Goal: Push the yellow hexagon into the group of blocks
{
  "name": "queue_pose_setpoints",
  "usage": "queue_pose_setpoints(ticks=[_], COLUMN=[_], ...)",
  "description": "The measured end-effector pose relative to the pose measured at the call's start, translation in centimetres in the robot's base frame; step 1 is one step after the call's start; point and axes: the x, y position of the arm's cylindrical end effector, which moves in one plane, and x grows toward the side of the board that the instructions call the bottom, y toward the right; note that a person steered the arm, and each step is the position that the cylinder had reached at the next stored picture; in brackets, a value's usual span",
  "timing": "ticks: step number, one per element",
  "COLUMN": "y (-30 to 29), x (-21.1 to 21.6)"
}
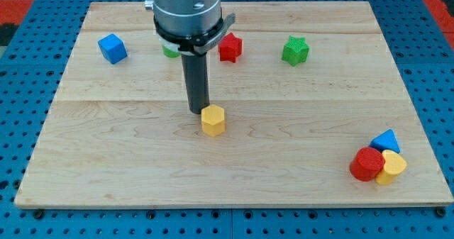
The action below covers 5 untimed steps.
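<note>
Near the middle of the worktop (128, 161), a little toward the view's bottom, sits the yellow hexagon (213, 120). It stands alone on the pale wood, well apart from every other block. My tip (199, 112) is just beside it, at its upper left edge as seen here; whether the two actually touch cannot be told. The arm carries no claw at all, only the straight dark rod, so nothing is held or clamped.

Far off at the view's bottom right lies the group: a blue triangle (386, 140), a red cylinder (367, 163) and a second yellow block (392, 167), rounded and perhaps heart-like, though its shape is hard to make out. These three are pressed against one another.

Toward the view's top, a red star-like block (230, 47) sits just right of the arm's grey housing, and a green star (295, 50) lies further right. A green block (170, 52) peeks out from behind the housing on its left, mostly hidden, its shape unclear. A blue cube (112, 48) rests at the view's upper left, apart from the rest.
</note>
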Motion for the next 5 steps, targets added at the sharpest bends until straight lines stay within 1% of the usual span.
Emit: queue_pose_setpoints(ticks=[1, 2, 3, 4, 5], y=[0.3, -2.2, -5.0, -3.2, 3.0], x=[1.6, 1.6, 2.8, 3.5, 3.4])
